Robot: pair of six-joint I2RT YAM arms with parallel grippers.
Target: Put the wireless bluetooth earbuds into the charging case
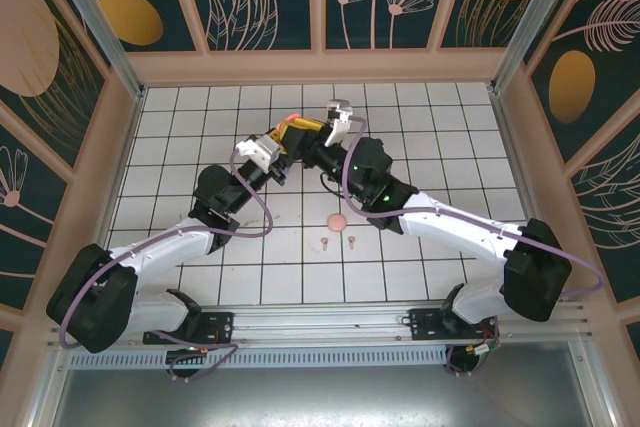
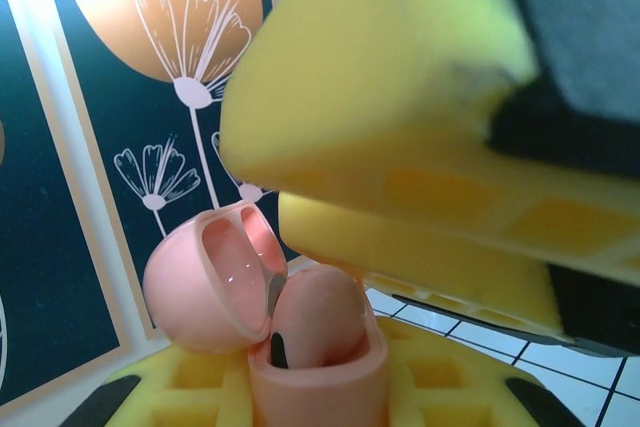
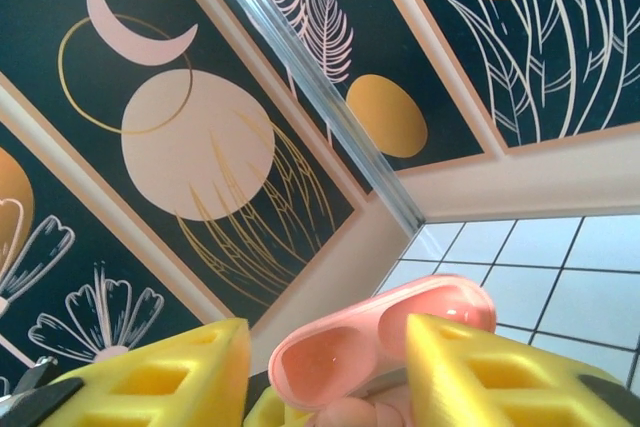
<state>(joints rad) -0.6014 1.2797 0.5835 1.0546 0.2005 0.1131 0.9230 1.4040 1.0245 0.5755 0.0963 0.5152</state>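
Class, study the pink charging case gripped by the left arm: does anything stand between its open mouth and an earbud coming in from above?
Yes. The lid is swung back and clear, but the right gripper hangs directly over the charging case, its yellow fingers just above the mouth, jaws apart.

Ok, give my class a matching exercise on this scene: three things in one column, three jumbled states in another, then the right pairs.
Things
1 charging case
2 right gripper
3 two loose earbuds

States
A lying on the white tiles
B lid open, clamped in the left gripper
C jaws apart, either side of the lid

Pairs: 1-B, 2-C, 3-A
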